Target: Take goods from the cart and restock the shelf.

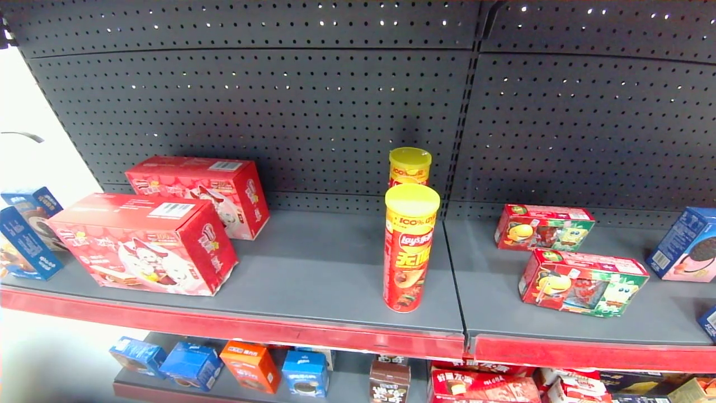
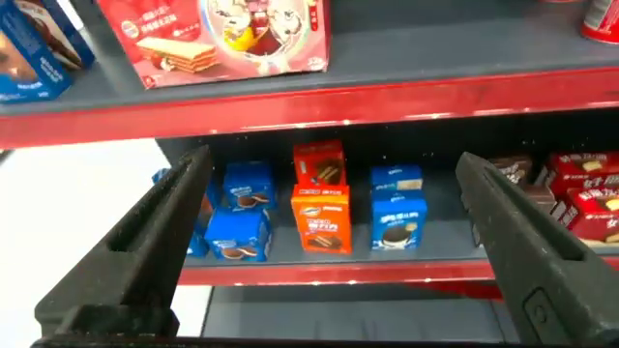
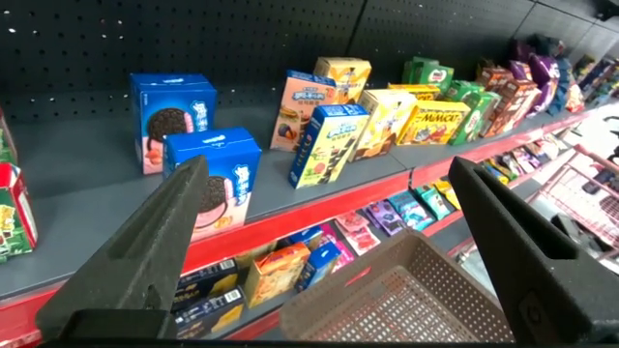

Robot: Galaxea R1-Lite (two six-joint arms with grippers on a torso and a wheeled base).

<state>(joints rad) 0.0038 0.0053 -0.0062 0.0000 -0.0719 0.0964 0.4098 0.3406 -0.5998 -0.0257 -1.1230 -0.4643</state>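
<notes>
- Grey metal shelf [image 1: 324,274] carries a tall red chip can with yellow lid [image 1: 411,252], upright, long axis vertical.
- Matching second can [image 1: 409,166] just behind it; red cardboard boxes [image 1: 145,243] left of it.
- Left hand [image 2: 332,159], right hand [image 3: 329,166]: both spread.

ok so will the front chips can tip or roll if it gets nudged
Tall, narrow and upright, the front chips can probably tips easily. Being round, it would likely roll on the shelf once down. Pushed backward, it may knock the second can behind.
</notes>
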